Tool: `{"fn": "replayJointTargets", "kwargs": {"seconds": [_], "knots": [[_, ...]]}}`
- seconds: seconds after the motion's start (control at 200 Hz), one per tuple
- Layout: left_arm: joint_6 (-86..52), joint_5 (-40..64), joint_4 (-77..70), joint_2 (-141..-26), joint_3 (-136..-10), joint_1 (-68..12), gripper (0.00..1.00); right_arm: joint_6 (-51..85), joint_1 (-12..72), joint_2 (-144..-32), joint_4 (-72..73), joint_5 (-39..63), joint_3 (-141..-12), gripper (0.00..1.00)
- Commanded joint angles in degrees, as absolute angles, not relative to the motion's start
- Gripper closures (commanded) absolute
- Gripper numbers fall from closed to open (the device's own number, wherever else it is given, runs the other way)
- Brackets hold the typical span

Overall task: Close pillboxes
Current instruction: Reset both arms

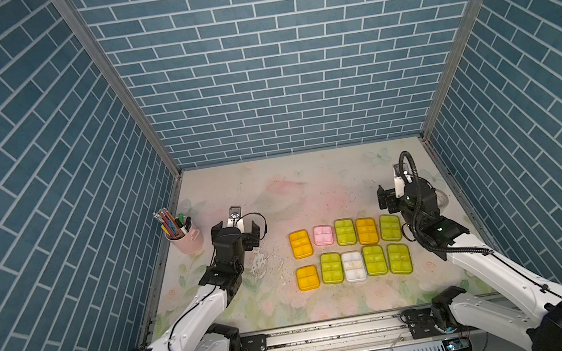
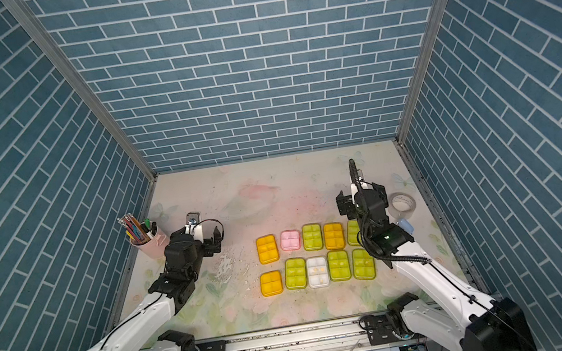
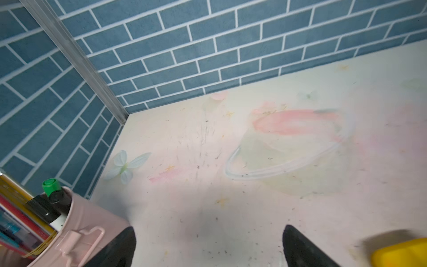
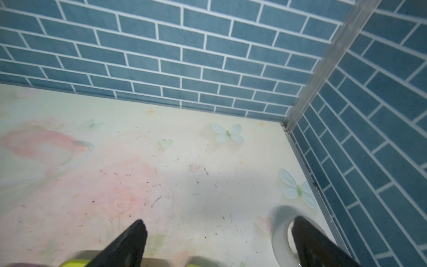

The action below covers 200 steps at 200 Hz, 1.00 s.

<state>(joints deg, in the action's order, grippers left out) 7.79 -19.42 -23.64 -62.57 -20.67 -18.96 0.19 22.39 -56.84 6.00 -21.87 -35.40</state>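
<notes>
Both top views: ten pillboxes point(image 1: 346, 231) logged in two rows of five on the table point(image 1: 274, 192). Left end effector point(image 1: 235, 228) is held at their 9 o'clock and right end effector point(image 2: 360, 196) at their 2 o'clock, both clear of them.

Left wrist: jaws seen apart with nothing between them. One orange pillbox point(image 3: 399, 254) is cut off at the frame edge.

Right wrist: jaws seen apart and empty. A tape roll point(image 4: 280, 233) is noted beside one finger.

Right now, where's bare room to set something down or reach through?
Widest: far table between back wall and pillboxes. Also the near strip before the front rail, and the gap between left hand and the orange pillboxes. Crowded: the pillboxes' two rows, tape roll beside the right hand, pen cup corner.
</notes>
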Motion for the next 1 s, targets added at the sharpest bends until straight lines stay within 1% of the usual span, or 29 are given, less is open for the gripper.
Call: {"fn": "replayJointTargets", "kwargs": {"seconds": [0.0,0.065,0.145,0.29,0.355,0.39,0.45,0.5,0.545,0.595,0.665,0.995], "knots": [[14.6,-26.03,-43.13,-69.65,-17.99,-17.96,0.0,-2.61,18.55,-57.88,8.03,-13.84,-34.23,0.01],[12.6,-23.86,-48.71,-73.26,-16.89,-16.0,0.01,-3.77,16.5,-58.11,8.07,-11.8,-33.62,0.01],[11.4,-21.17,-51.11,-77.35,-17.05,-13.27,0.0,-3.78,14.55,-58.1,8.52,-10.22,-32.63,0.01],[8.63,-17.26,-60.04,-85.27,-16.4,-8.98,0.0,-4.28,12.28,-57.37,8.49,-9.84,-30.86,0.01],[5.92,-14.63,-57.64,-86.4,-17.11,-6.67,0.0,-4.14,11.58,-57.24,8.85,-9.59,-30.2,0.01],[5.92,-13.9,-59.8,-88.5,-17.79,-5.98,0.0,-3.97,11.34,-57.22,9.19,-9.62,-29.85,0.01],[4.73,-13.78,-50.99,-86.82,-20.8,-5.49,0.0,-3.7,11.03,-57.23,9.86,-10.08,-29.36,0.01],[4.51,-10.22,-51.61,-88.04,-21.65,-3.85,0.01,-3.71,10.84,-57.24,10.73,-10.49,-28.95,0.01],[3.57,-8.9,-48.01,-87.03,-22.42,-3.13,0.0,-3.69,10.49,-57.21,11.82,-10.67,-28.42,0.01],[3.55,-8.71,-50.53,-87.86,-21.92,-2.99,0.0,-3.6,10.04,-57.46,13.54,-10.72,-27.54,0.01],[3.43,-8.63,-49.29,-87.47,-22.17,-2.99,0.0,-3.34,9.1,-58.06,15.43,-10.45,-26.36,0.01],[3.55,-8.54,-49.62,-87.5,-22.05,-2.99,0.01,-4.23,4.44,-63.55,26.22,-3.28,-21.58,0.01]]}}
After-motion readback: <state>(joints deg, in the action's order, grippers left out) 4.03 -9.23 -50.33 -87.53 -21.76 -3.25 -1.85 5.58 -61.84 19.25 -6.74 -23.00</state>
